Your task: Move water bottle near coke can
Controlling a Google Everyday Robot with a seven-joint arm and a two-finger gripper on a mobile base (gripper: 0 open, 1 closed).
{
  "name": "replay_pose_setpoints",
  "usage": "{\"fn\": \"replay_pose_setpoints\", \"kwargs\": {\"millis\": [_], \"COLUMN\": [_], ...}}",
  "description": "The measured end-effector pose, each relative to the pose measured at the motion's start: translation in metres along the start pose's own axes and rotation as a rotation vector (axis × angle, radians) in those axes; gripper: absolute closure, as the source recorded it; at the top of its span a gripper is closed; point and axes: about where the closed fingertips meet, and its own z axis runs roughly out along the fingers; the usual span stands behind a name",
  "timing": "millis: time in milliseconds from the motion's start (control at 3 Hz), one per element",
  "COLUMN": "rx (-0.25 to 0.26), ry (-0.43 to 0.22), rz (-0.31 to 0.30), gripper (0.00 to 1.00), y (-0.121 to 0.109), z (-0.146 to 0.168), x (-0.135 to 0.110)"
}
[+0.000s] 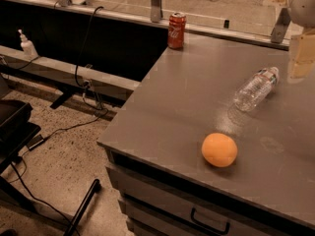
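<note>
We are looking down at a grey table (182,97) that is filling the right half of the frame. The water bottle (256,88) is lying on its side in the right middle of the frame, with its white cap pointing toward the upper right. The coke can (176,30) is standing upright at the table's far edge, at the upper centre of the frame, well apart from the bottle. An orange (219,150) is sitting nearer the table's front edge, below and left of the bottle, and is touching neither it nor the can.

The gripper (301,58) is hanging at the upper right edge of the frame, above and just right of the bottle's cap end, partly cut off by the frame border. We are seeing it apart from the bottle and holding nothing, and it is released.

At the upper left of the frame a white pump bottle (27,45) is standing on a low ledge, and black cables (74,127) are trailing across the speckled floor (64,166) below it.
</note>
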Motion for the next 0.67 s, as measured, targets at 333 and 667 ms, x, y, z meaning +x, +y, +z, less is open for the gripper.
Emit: {"fn": "replay_pose_setpoints", "kwargs": {"millis": [333, 667], "rx": [0.019, 0.018], "ry": [0.039, 0.158], "rz": [-0.043, -0.177], "gripper": [0.0, 0.0], "y": [-0.005, -0.019], "z": [0.002, 0.012], "x": [-0.003, 0.038]}}
